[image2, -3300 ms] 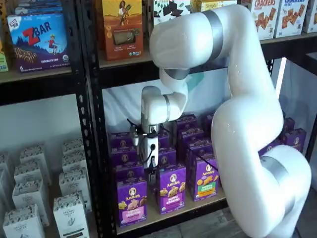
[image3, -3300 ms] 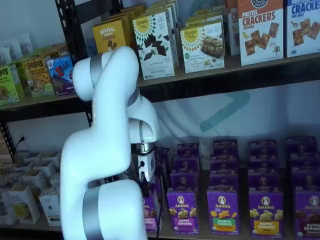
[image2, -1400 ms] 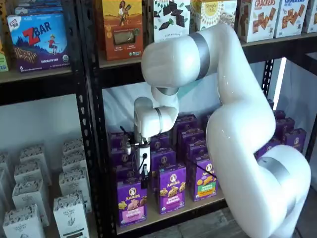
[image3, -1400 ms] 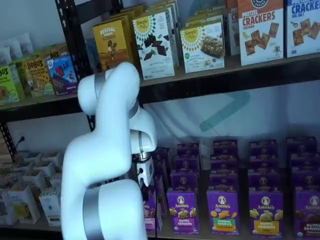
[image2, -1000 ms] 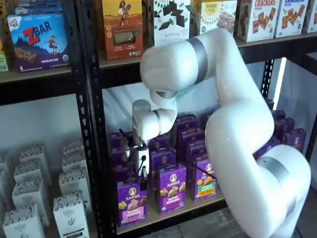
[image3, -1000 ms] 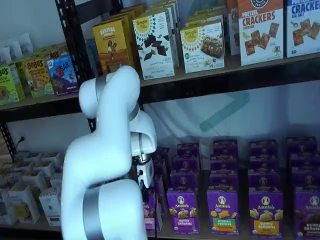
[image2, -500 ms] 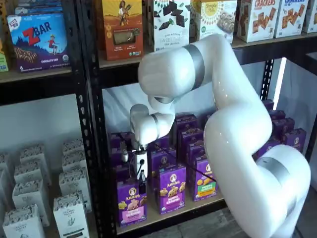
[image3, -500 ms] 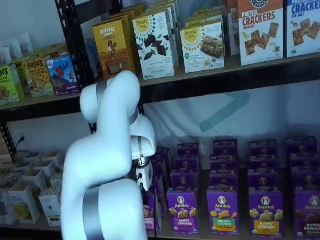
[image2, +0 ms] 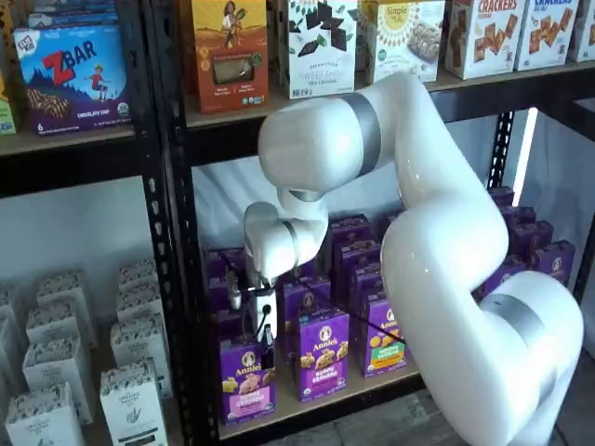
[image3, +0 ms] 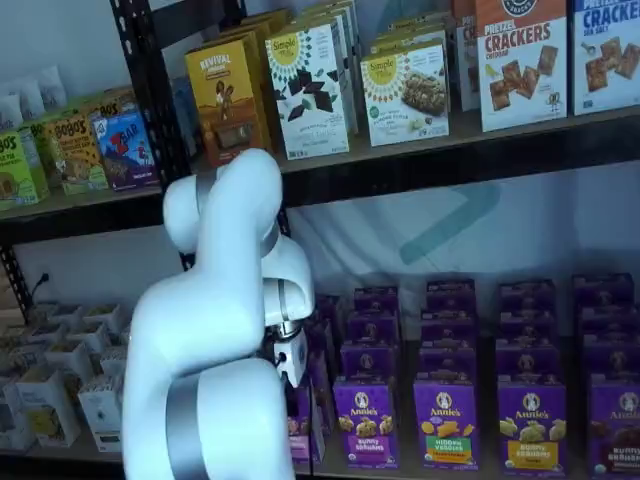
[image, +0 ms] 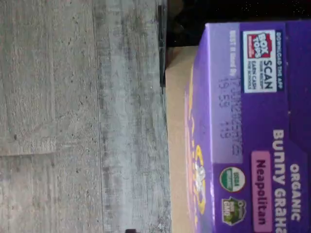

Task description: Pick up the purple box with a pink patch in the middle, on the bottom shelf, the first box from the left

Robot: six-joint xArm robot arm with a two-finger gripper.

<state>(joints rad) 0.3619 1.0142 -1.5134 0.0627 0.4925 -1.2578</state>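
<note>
The bottom shelf (image2: 316,401) carries the purple box (image2: 247,380) at its front edge, right beside the end effector (image2: 266,355), whose grip I cannot tell. Likely light, crushable cardboard; best pinched across its narrow top sides.

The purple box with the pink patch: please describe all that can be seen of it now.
The purple box is small, looks like cardboard, and stands upright at the front of the bottom shelf, at the left end of the front row. A round white logo sits above its pink band with snack pictures. The wrist view shows its top, printed "Bunny Grahams", "Neapolitan" and "Box Tops". The claw hangs just beside it; whether they touch cannot be told.
</note>
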